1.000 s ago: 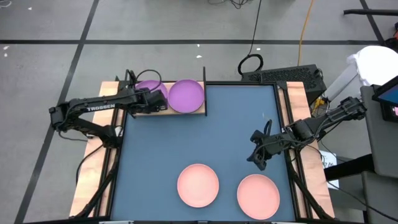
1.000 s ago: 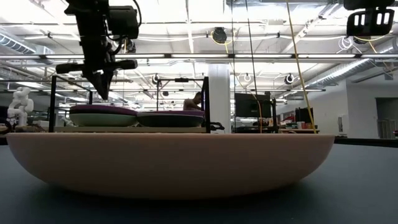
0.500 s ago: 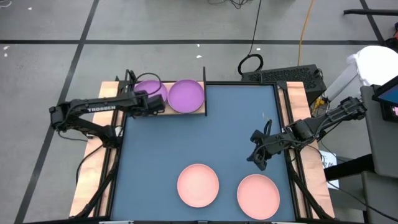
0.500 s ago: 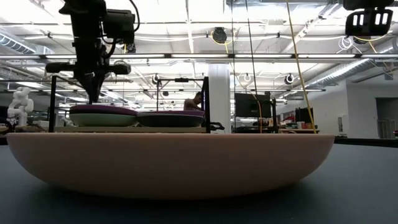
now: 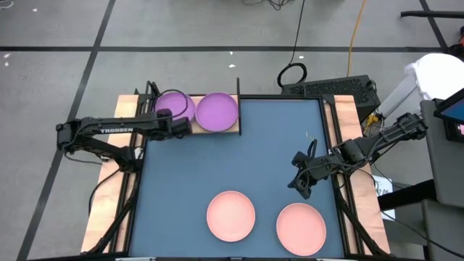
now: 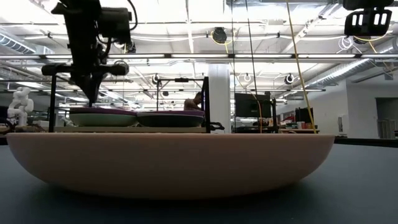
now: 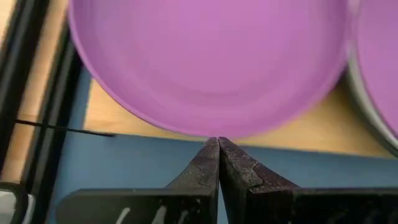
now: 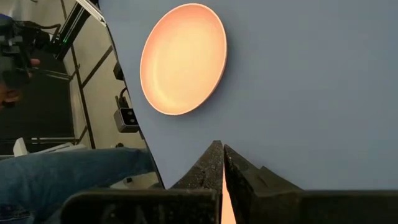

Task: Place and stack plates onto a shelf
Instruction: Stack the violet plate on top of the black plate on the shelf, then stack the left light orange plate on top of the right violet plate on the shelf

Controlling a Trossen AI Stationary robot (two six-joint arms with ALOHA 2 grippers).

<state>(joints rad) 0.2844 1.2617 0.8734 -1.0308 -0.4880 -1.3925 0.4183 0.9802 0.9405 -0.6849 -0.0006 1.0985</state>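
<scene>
"TROSSEN" in white on the left arm (image 5: pixel 109 131) beside the shelf (image 5: pixel 226 127)

Two purple plates (image 5: pixel 174 106) (image 5: pixel 217 112) sit on the light-wood shelf (image 5: pixel 217 130) with its thin black posts, two salmon pink plates (image 5: pixel 230 215) (image 5: pixel 301 228) lie on the blue-grey mat (image 5: pixel 246 159) covering the pale wooden surface (image 5: pixel 346 109), and both arms are dark.
</scene>
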